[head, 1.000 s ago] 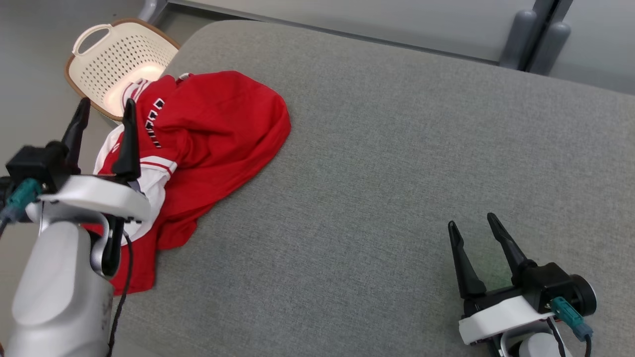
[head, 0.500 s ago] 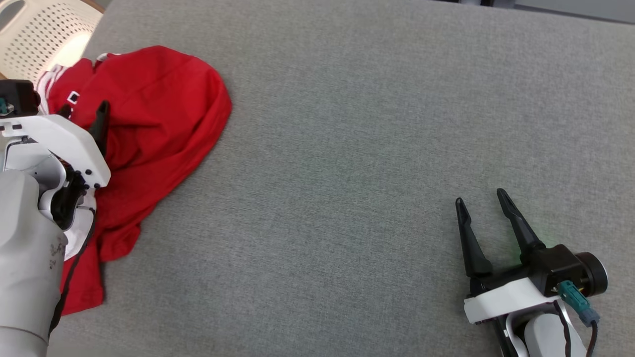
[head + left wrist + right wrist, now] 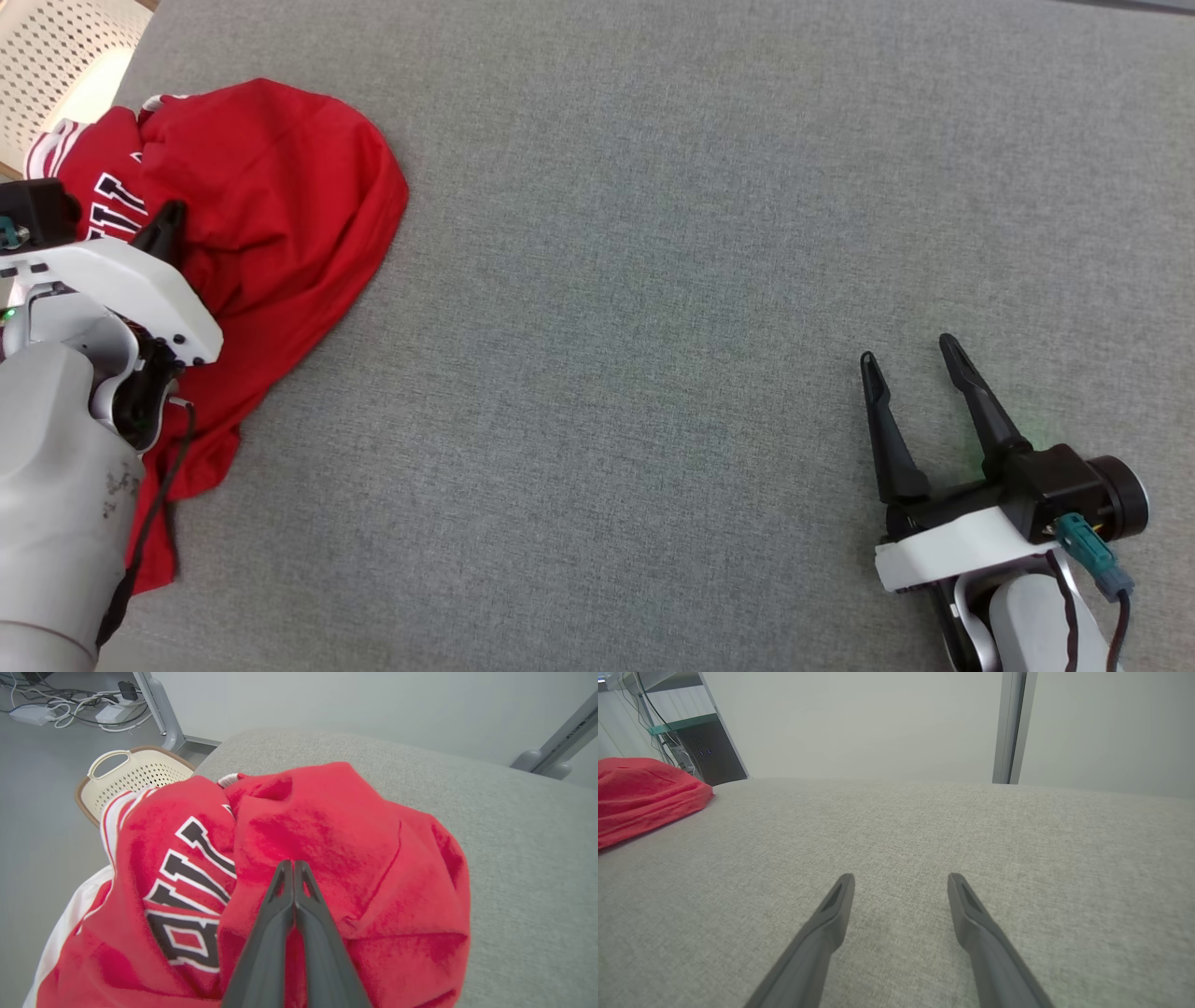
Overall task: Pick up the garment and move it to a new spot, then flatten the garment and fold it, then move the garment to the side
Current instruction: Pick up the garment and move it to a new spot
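The garment (image 3: 280,187) is a crumpled red heap at the far left of the grey cushioned surface (image 3: 653,280). A white sleeve with striped cuff shows at its left edge. A fold with black white-edged lettering (image 3: 187,891) lies against the plain red part (image 3: 373,858); I cannot tell whether it is the same piece. My left gripper (image 3: 166,219) is shut, its tips (image 3: 293,863) pressed into the plain red cloth at the middle of the heap. My right gripper (image 3: 907,347) rests open on bare surface at the lower right, far from the garment (image 3: 640,793).
A cream perforated basket (image 3: 135,770) stands on the floor beyond the surface's left corner, just behind the heap. Cables lie on the floor further back. Grey metal legs rise by the wall behind the surface.
My left gripper's fingers have shut on the red cloth, and the heap has bunched toward them. The head camera has tipped down and shifted. The right gripper stays open.
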{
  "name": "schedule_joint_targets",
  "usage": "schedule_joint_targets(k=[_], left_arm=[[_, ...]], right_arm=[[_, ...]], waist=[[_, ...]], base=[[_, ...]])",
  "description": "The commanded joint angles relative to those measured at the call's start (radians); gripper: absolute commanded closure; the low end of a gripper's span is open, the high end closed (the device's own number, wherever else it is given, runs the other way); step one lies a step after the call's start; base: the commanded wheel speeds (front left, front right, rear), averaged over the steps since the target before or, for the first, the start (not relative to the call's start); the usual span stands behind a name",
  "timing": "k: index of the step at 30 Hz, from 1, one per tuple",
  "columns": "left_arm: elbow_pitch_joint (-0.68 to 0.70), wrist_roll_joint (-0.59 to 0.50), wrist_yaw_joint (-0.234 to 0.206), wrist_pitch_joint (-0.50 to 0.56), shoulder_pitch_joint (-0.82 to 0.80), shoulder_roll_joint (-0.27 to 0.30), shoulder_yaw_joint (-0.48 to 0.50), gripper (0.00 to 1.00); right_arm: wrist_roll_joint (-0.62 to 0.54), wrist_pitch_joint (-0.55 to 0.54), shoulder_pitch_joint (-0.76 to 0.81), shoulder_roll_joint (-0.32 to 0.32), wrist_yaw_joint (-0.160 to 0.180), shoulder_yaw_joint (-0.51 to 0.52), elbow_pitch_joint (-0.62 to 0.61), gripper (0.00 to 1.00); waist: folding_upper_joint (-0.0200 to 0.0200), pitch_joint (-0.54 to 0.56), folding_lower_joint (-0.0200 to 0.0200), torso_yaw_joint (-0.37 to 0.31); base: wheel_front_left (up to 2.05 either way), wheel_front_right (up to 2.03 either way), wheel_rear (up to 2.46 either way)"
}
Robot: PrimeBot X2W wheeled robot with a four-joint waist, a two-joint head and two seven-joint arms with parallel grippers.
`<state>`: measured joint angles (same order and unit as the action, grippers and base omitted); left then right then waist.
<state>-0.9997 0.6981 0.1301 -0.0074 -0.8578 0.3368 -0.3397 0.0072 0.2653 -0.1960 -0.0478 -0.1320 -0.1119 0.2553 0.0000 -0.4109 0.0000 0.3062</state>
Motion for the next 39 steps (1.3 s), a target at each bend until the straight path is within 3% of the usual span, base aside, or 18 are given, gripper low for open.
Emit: schedule_joint_targets(k=[1,4,12,18,23,32,39], left_arm=[[0.007,0.009,0.000,-0.018,0.008,0.016,-0.005,1.00],[0.043,0.042,0.000,-0.081,0.002,0.032,-0.036,1.00],[0.184,0.067,0.000,-0.188,-0.045,0.149,-0.130,1.00],[0.300,0.053,0.000,-0.211,-0.071,0.239,-0.151,1.00],[0.408,0.057,-0.006,-0.186,-0.077,0.280,-0.148,1.00],[0.675,0.070,-0.058,-0.089,-0.078,0.313,-0.151,1.00],[0.808,0.065,-0.092,-0.021,-0.099,0.281,-0.183,1.00]], right_arm=[[0.004,-0.001,-0.009,-0.011,0.002,0.003,0.020,0.00],[0.018,-0.001,-0.001,-0.007,0.002,-0.020,0.025,0.00],[0.088,0.000,0.012,-0.004,0.002,-0.063,0.024,0.00],[0.144,0.000,0.029,-0.003,0.002,-0.085,0.016,0.00],[0.171,0.000,0.029,-0.004,0.002,-0.092,0.001,0.00],[0.201,0.000,0.002,-0.004,0.002,-0.104,-0.034,0.00],[0.224,0.000,-0.042,-0.003,0.002,-0.109,-0.058,0.00]], waist=[[0.0000,0.008,0.0000,-0.002],[0.0000,0.038,0.0000,-0.011],[0.0000,0.143,0.0000,-0.075],[0.0000,0.215,0.0000,-0.163],[0.0000,0.272,0.0000,-0.257],[0.0000,0.305,0.0000,-0.460],[0.0000,0.259,0.0000,-0.600]], base=[[0.00,0.00,0.00],[0.00,0.00,0.00],[0.00,0.00,0.00],[0.00,0.00,0.00],[0.00,0.00,0.00],[0.00,0.00,0.00],[0.00,0.00,0.00]])
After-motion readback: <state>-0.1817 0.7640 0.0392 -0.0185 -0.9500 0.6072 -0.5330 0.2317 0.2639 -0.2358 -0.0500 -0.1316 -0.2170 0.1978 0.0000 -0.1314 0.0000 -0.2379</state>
